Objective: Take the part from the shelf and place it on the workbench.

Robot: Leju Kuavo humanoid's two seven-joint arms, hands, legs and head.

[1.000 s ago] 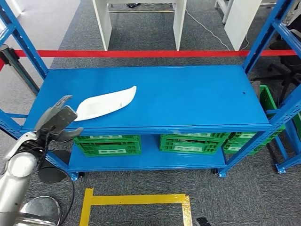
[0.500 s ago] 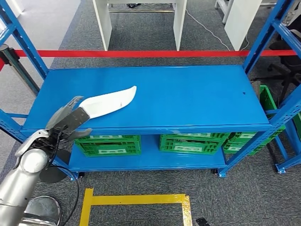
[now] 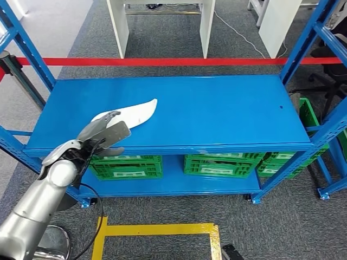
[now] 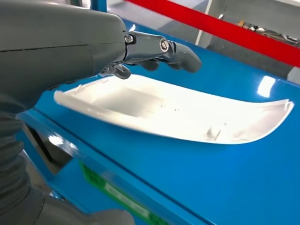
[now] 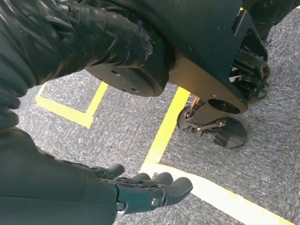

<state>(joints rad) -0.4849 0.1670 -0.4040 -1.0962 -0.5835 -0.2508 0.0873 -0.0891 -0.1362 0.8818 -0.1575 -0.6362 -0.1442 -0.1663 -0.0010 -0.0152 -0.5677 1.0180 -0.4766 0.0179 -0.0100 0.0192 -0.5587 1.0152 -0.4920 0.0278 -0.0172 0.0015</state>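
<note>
While left hand point(image 3: 102, 134) hovers (fingers apart) | part point(image 3: 135, 114) on shelf point(image 3: 212, 114)

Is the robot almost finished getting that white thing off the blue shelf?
Not yet. The white part lies flat on the blue shelf, so nothing is finished. Right now the left hand reaches over its near end with fingers spread above it, not gripping. The right hand hangs open near the floor. Left to do: grip, lift, and carry it to the workbench.
</note>
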